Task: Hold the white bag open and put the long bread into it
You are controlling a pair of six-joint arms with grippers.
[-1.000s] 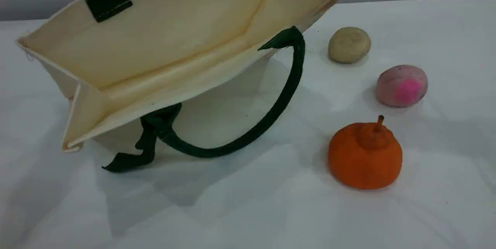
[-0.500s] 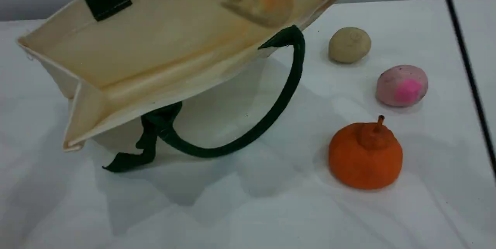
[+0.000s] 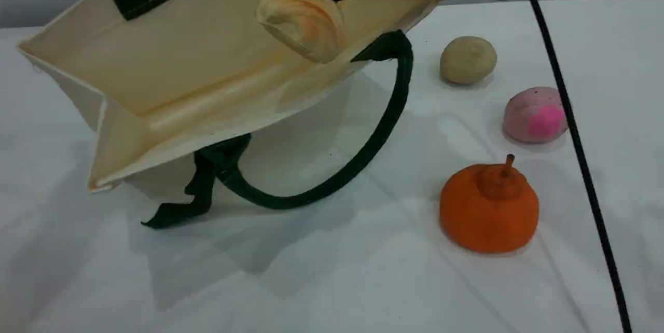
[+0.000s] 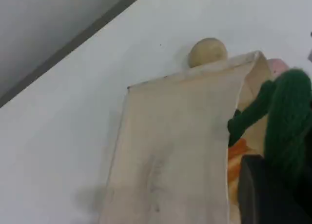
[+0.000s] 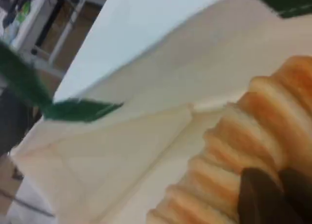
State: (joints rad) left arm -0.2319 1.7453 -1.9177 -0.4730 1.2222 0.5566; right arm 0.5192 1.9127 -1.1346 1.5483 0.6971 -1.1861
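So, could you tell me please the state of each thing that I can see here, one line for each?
Large cream-white canvas bag: open, mouth tilted toward the camera.
Dark green rope handle, near one: hanging loose below the rim.
Dark green rope handle, far one: held up by the shut left gripper.
Long ridged golden bread: held by the shut right gripper, partly inside the bag.
Round beige bun, pink-spotted ball, orange pumpkin-shaped item: resting on the white table.

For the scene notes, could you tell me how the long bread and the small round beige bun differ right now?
The long bread is oblong, ridged and golden-orange; the beige bun is round, smooth and pale. The bread is held by the right gripper at the white bag's mouth; the bun rests untouched on the table. The bread looks larger. Both are bakery-like items.
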